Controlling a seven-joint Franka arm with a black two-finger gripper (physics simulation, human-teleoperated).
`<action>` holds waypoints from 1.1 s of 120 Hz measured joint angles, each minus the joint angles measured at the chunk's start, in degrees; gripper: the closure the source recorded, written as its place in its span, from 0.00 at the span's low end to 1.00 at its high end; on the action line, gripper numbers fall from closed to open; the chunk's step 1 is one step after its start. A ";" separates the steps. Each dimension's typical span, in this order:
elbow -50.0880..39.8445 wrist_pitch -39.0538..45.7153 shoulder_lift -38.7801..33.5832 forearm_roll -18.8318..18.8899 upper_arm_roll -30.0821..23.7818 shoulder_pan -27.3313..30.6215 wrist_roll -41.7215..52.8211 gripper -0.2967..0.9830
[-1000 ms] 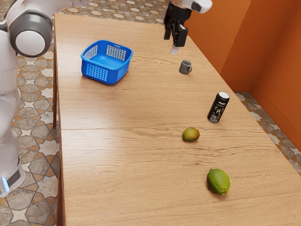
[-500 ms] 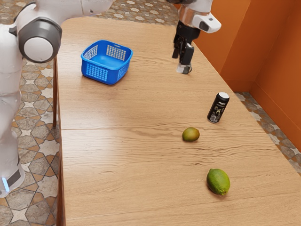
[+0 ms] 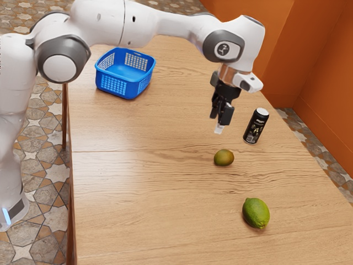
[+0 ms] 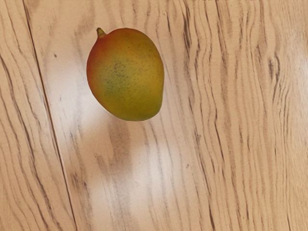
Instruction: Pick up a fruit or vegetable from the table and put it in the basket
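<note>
Mostly yellow-green mango [image 4: 126,74], reddish at one end.

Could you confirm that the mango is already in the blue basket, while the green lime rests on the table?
Not quite: the exterior view shows the mango lying on the table, outside the blue basket. The green lime does rest on the table.
</note>
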 joint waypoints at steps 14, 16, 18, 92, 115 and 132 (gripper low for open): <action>-1.80 2.61 1.37 -0.55 0.40 0.14 -0.06 0.23; -2.27 3.00 1.43 -0.57 0.42 0.14 -0.06 0.23; -2.78 3.43 1.47 -0.59 0.43 0.14 -0.07 0.23; -4.24 14.56 8.25 -4.45 0.35 -0.38 -1.72 0.23; -4.31 16.18 9.50 -5.19 0.26 -0.58 -2.70 0.23; -4.31 16.94 9.95 -5.33 0.22 -0.69 -3.45 0.23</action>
